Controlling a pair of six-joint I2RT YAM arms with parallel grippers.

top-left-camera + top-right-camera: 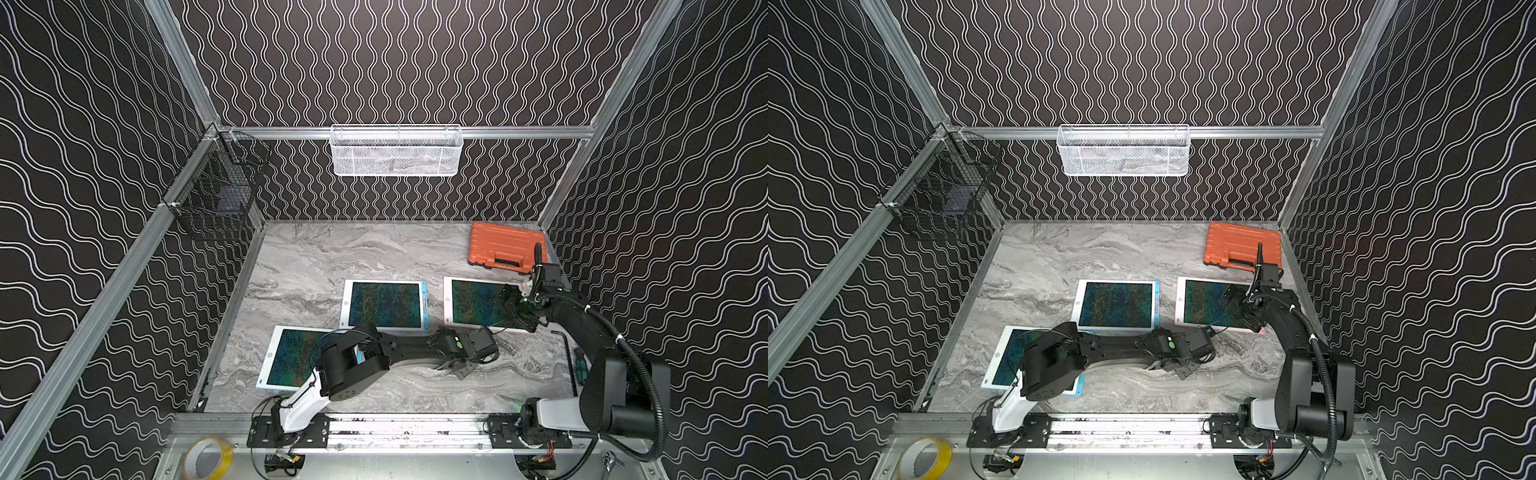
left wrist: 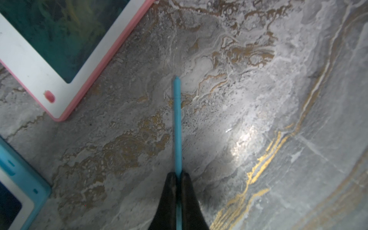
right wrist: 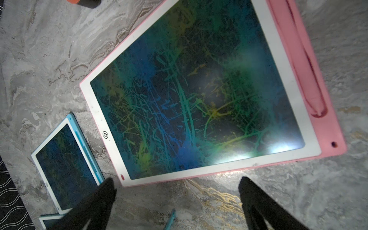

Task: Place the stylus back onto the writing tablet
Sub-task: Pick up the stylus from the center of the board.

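Note:
My left gripper (image 2: 178,176) is shut on a thin blue stylus (image 2: 177,123), which sticks out ahead of the fingers just above the bare marble. In both top views this gripper (image 1: 453,368) (image 1: 1167,365) is low over the table, in front of the gap between the middle blue-edged tablet (image 1: 384,305) (image 1: 1115,305) and the pink-edged tablet (image 1: 473,303) (image 1: 1204,305). A third blue tablet (image 1: 291,357) lies front left under the left arm. My right gripper (image 3: 176,181) (image 1: 515,309) hovers open over the pink tablet (image 3: 199,89), whose slot holds a pink stylus (image 3: 306,65). The blue stylus tip (image 3: 170,218) shows below it.
An orange case (image 1: 505,247) lies at the back right. A white mesh basket (image 1: 395,151) hangs on the back rail and a black wire basket (image 1: 216,191) on the left rail. A green screwdriver (image 1: 579,365) and a black hex key (image 1: 567,361) lie by the right arm.

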